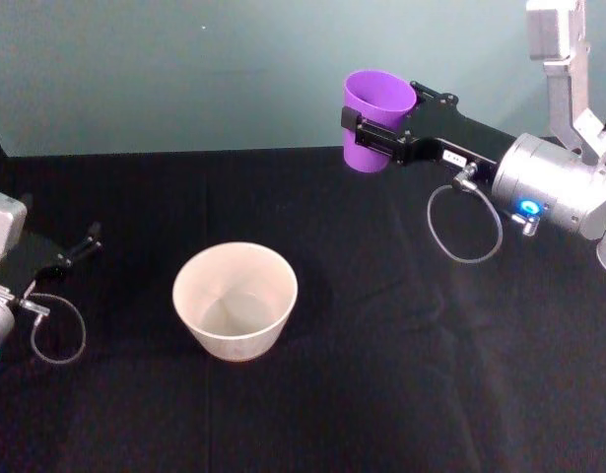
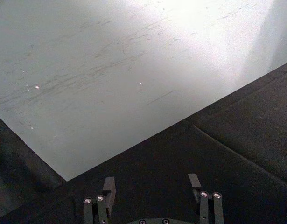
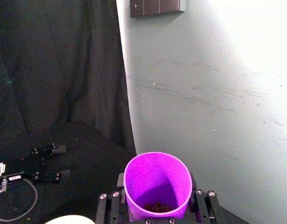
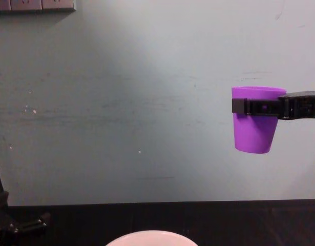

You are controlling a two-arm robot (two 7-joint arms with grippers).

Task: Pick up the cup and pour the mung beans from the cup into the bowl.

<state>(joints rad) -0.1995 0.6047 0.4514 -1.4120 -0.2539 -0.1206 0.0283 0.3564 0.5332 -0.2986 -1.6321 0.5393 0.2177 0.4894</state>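
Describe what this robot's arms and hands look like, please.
Both arms are silver and rounded; the right arm shows a blue light. Each ends in a black two-fingered hand, left hand and right hand alike, with a thin grey cable loop beside it.

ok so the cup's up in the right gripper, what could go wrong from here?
1. The cup hangs upright well off to the right of the bowl and beyond it. Tilting before it is over the rim would probably scatter the mung beans on the black cloth.
2. It is high above the table, so poured beans may bounce out.
3. The right gripper clamps a smooth tapered wall, so the cup could slip when tipped.
The left gripper is parked at the left.
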